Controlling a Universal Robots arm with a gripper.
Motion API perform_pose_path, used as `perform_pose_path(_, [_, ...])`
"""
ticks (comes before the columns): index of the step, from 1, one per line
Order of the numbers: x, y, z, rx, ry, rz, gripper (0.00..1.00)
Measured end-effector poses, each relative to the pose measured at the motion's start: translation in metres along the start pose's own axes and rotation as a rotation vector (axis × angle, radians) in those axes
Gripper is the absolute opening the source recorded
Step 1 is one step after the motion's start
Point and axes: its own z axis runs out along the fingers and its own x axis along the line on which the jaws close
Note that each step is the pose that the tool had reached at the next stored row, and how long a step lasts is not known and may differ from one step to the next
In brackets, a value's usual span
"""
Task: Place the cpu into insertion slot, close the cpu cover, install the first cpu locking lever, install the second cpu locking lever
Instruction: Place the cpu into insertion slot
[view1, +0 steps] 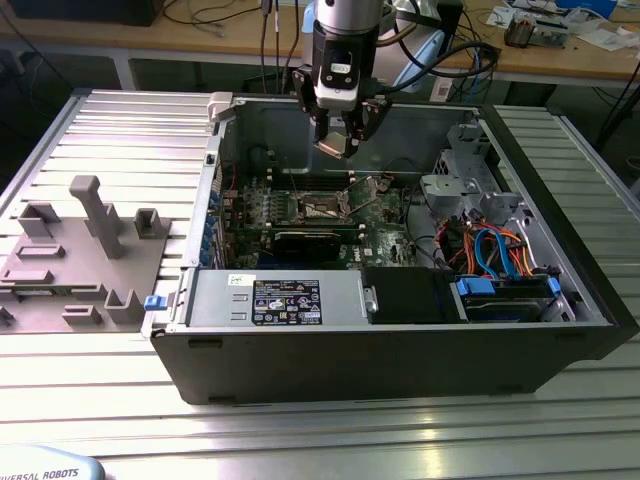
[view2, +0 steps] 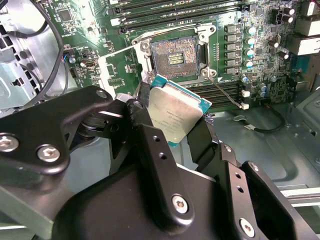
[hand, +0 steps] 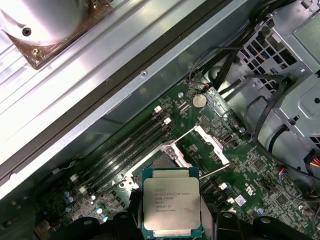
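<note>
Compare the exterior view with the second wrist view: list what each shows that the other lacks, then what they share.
Exterior view: the whole computer case, its silver power-supply box, and a grey parts holder at the exterior view's left. Second wrist view: the chip gripped between the fingers, close up. Shared: the gripper above the green board and its uncovered socket.

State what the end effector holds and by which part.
The cpu, clamped by two opposite edges in the end effector, not yet in the insertion slot.

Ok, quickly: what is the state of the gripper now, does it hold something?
Gripper: shut on the cpu, which is not yet in the slot.
</note>
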Motion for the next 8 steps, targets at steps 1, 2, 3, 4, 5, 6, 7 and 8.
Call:
perform_pose_path(1, [0.0, 0.0, 0.0, 0.0, 0.0001, 0.0, 0.54])
perform_pose_path(2, [0.0, 0.0, 0.0001, 0.0, 0.0, 0.001, 0.54])
perform_pose_path(3, [0.0, 0.0, 0.0, 0.0, -0.0001, 0.001, 0.54])
perform_pose_path(4, [0.0, 0.0, 0.0001, 0.0, -0.0001, 0.003, 0.54])
perform_pose_path(5, [0.0, 0.0, 0.0002, -0.0001, -0.0003, 0.005, 0.54])
perform_pose_path(6, [0.0, 0.0, 0.0002, -0.0001, -0.0003, 0.005, 0.54])
perform_pose_path(7, [0.0, 0.0, 0.0002, 0.0, -0.0003, 0.005, 0.54])
perform_pose_path(8, [0.0, 0.0, 0.0002, 0.0, -0.0004, 0.006, 0.54])
